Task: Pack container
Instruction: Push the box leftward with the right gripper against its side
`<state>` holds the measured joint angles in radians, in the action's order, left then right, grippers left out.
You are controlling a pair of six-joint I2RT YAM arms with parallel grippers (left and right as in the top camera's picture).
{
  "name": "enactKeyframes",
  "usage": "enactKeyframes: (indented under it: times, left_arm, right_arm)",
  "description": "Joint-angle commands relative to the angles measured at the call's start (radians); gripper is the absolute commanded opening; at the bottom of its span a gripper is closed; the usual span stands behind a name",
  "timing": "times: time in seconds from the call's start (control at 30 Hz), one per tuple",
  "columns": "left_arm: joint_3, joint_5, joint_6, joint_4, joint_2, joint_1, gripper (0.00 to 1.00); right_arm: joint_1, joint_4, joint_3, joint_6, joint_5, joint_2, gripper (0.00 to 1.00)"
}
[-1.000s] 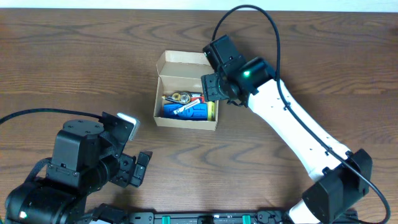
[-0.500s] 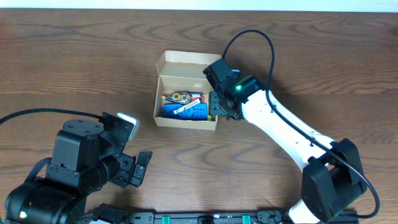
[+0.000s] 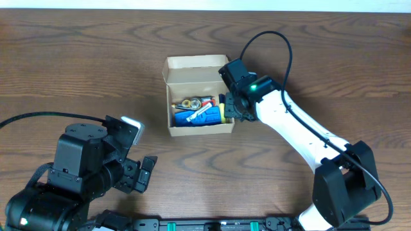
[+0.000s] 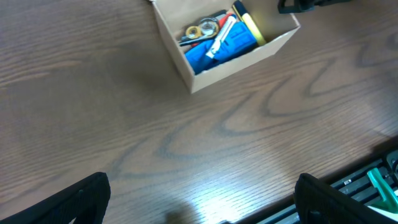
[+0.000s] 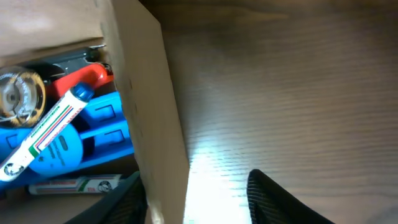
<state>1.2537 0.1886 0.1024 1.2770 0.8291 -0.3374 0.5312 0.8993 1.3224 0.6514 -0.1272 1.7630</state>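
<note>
Tan cardboard, plain matte sides: your container sits mid-bench, flap lid hinged open on its far side. Packed inside are a glossy blue plastic item, a white cylindrical marker, a small round roll and a yellow stick. Your right tool straddles the right wall, fingers apart. Your left tool gapes wide over wood grain, well apart from the container.

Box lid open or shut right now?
Open. The flap is folded back behind the box; the marker inside shows from overhead.
</note>
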Motion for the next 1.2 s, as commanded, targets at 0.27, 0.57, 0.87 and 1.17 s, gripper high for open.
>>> enactKeyframes:
  times: [0.27,0.57,0.87,1.17]
  left_arm:
    - [0.014,0.011,0.006,0.003,0.001,0.003,0.95]
    - [0.014,0.011,0.006,0.003,0.001,0.003,0.95]
    - [0.014,0.011,0.006,0.003,0.001,0.003,0.95]
    - [0.014,0.011,0.006,0.003,0.001,0.003,0.95]
  right_arm:
    - [-0.024,0.013,-0.010,0.017,-0.016,0.006,0.12]
    - [-0.024,0.021,-0.010,0.018,-0.015,0.006,0.01]
    - [-0.027,0.021,-0.010,-0.072,-0.030,0.006,0.01]
    - [-0.059,0.040,-0.010,-0.249,-0.029,0.006,0.01]
